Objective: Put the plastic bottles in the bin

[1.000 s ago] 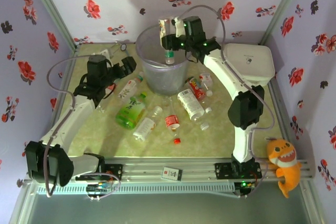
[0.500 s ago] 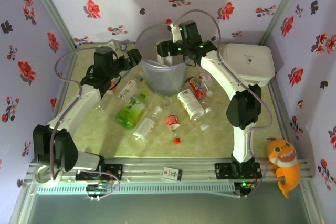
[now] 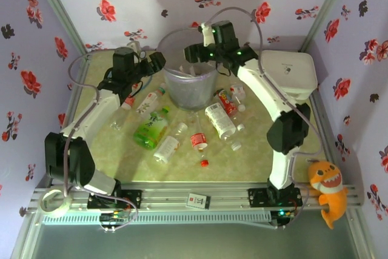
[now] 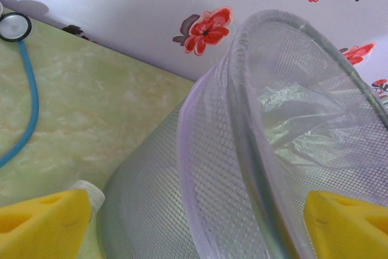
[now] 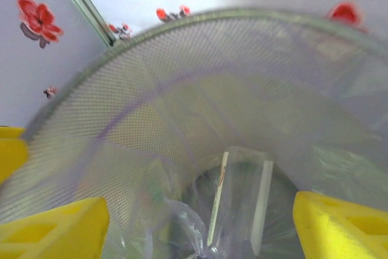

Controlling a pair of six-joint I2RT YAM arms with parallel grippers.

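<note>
**Step in hand:** deposit at the bin [image 3: 189, 92], which stands at upper centre of the overhead view. The right hand [image 5: 197, 225] hangs over the bin mouth, its yellow pads [image 5: 54, 228] wide apart with nothing between them. Directly below it, one clear bottle [image 5: 242, 201] lies at the bottom of the bin. I judge this drop complete. The left hand [image 4: 197, 225] sits just beside the bin's left wall, likewise spread wide and empty.

**Outstanding:** roughly eight bottles [image 3: 198, 140] lie loose on the bench [image 3: 260, 156] below the bin in the overhead view. Among them are a green-labelled bottle [image 3: 151, 128] and a large white-labelled bottle [image 3: 219, 119]. The next move calls for the right hand to lift clear of the rim before swinging away. One hand then needs to descend on a bottle lying free of its neighbours; the close cluster at centre right invites a fouled grasp.

**Not verifiable:**
- The bin's contents beyond that one bottle cannot be made out, since mesh, crumpled film [image 5: 173, 219] and blur obscure the right wrist view.
- A white cap [image 4: 90, 191] shows at lower left of the left wrist view, just beside the left pad. Its bottle is cut off, and contact cannot be told.
- The left arm overlaps a red-capped bottle [image 3: 127, 102] at left of the overhead view.
</note>
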